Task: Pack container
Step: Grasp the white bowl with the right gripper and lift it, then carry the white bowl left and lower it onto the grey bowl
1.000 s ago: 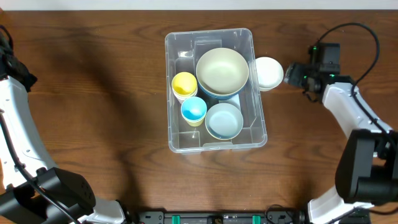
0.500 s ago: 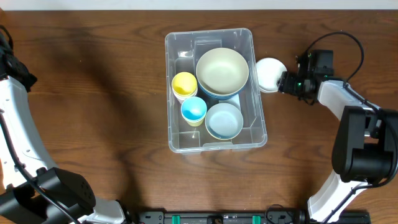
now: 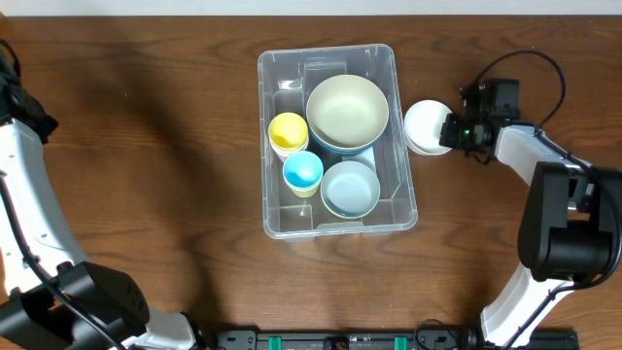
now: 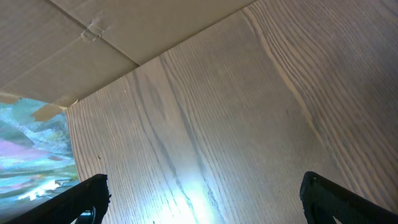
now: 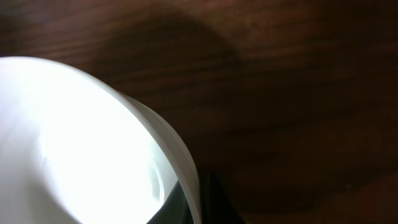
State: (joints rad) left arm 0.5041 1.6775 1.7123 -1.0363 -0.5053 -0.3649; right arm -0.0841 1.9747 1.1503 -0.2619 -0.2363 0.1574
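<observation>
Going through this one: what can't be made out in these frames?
Overhead: the left gripper is past the frame edge; the left wrist view shows only its fingertips.
Right wrist: glare washes out the white bowl's inside.
Overhead: stacked bowls hide the container floor beneath them.

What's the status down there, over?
Left gripper open, empty. Right gripper shut on white bowl, outside container. Bowls and cups already inside. Nothing in the way.

Overhead sharp, evenly lit; soft shadows on bench point(image 3: 146, 194) toward left edge. Left wrist: glare patch on wood, bottom centre. Right wrist: white bowl point(image 5: 74, 143) overexposed, blurred.
</observation>
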